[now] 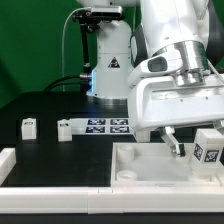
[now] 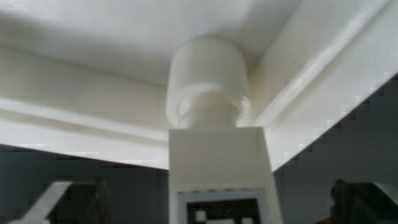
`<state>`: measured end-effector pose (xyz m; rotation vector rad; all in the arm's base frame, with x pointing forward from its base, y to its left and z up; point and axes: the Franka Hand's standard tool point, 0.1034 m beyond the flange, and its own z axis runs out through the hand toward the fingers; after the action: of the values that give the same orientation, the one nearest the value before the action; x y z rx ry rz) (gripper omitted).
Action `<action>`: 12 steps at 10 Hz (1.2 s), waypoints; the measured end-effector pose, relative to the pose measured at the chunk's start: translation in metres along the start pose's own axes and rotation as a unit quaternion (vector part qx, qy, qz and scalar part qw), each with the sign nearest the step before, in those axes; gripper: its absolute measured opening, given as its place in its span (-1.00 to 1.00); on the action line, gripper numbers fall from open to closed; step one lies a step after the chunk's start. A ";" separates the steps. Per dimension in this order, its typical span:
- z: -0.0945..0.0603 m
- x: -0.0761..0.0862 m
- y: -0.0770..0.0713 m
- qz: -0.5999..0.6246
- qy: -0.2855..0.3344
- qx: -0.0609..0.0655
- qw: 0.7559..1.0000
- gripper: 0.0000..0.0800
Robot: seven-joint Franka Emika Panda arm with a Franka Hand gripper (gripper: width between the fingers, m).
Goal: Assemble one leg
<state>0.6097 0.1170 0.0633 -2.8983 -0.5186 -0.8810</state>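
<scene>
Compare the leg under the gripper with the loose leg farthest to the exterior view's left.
Place: the leg at the gripper sits at the white panel's near right corner, while the leftmost leg rests on the dark table, well away from that panel. Handling: the first is under the gripper, though a firm grip is not clear, and the leftmost leg stands free of the arm. Shared: both are small white blocks with black-and-white tags.

Rear of scene: a plain green backdrop wall [image 1: 30, 40], smooth and unmarked, darker low down near the table. Below it, a matt black flat table top [image 1: 40, 105] extends toward the front. The marker board [image 1: 105, 126] lies flat on it, near the middle. In the wrist view the table surface reads dull dark grey. Lighting is even and diffuse; shadows are soft.
</scene>
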 end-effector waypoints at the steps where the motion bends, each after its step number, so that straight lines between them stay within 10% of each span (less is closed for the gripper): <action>1: 0.000 0.000 0.000 0.000 0.000 0.000 1.000 0.61; 11: -0.011 0.009 0.006 0.016 -0.009 -0.004 1.000 0.62; 12: -0.010 0.004 0.001 0.017 -0.057 0.010 0.998 0.62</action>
<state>0.6081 0.1159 0.0741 -2.9437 -0.4805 -0.7048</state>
